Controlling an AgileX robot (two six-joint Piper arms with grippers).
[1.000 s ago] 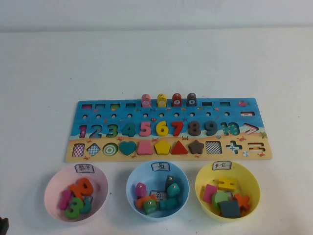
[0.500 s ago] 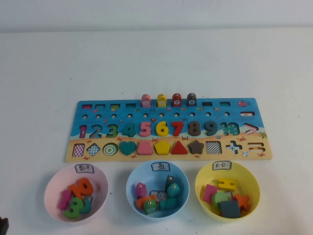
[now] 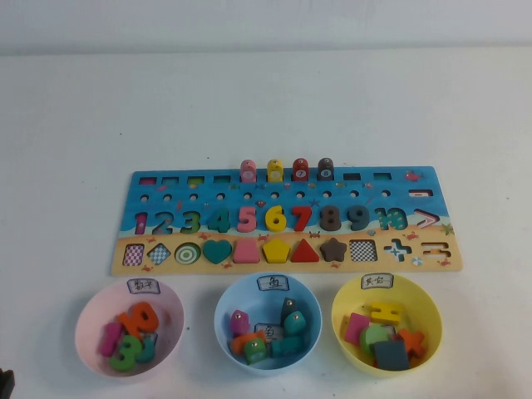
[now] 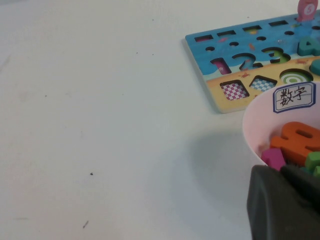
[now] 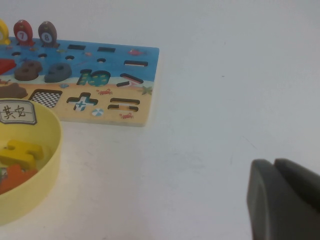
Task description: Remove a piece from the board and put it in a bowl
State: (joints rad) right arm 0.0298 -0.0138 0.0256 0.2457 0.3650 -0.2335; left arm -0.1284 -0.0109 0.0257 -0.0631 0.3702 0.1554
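The board (image 3: 287, 218) lies in the middle of the table, with pink, yellow, red and brown arch blocks standing in its far row. No teal arch block stands on it. A teal arch-topped piece with a pale disc (image 3: 295, 321) lies in the light blue bowl (image 3: 268, 323) among other pieces. My left gripper (image 4: 280, 169) is shut and empty, low beside the pink bowl (image 4: 255, 130); a dark bit of it shows at the near left corner of the high view (image 3: 4, 384). My right gripper (image 5: 274, 162) is shut and empty over bare table, right of the yellow bowl (image 5: 47, 165).
The pink bowl (image 3: 129, 326) holds number pieces and the yellow bowl (image 3: 386, 324) holds shape and sign pieces. All three bowls stand in a row in front of the board. White table lies behind the board and at both sides.
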